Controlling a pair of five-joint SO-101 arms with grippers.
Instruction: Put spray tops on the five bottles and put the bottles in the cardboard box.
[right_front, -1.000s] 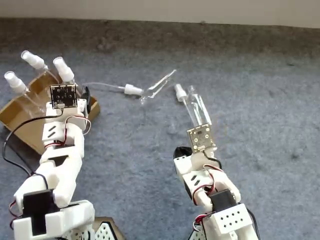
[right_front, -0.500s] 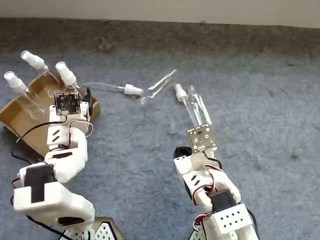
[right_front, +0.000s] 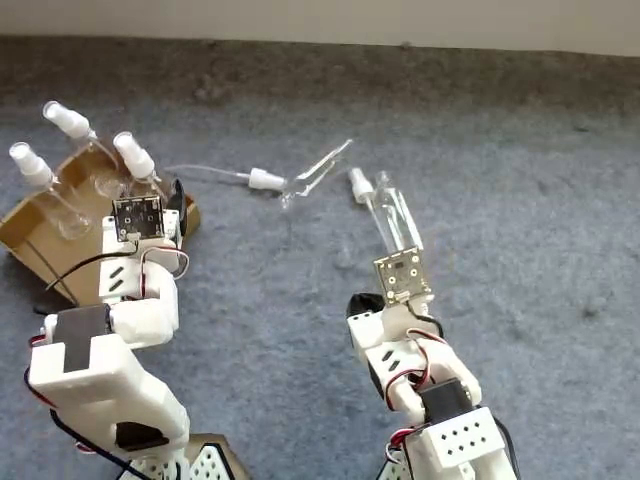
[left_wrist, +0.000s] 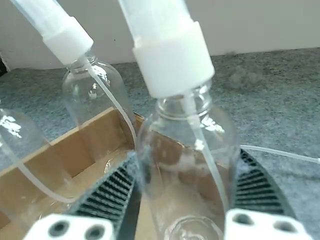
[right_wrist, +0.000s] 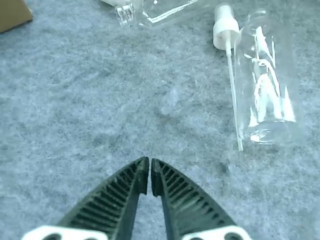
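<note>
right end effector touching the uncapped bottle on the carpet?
Apart. Right wrist view shows bare carpet between the right end effector and the bottle.

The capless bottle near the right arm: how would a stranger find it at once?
On the grey carpet beside the cardboard box, two bottles lie without tops. The wanted bottle lies just ahead of the right arm; only it has the tube of a spray top along its side.
</note>
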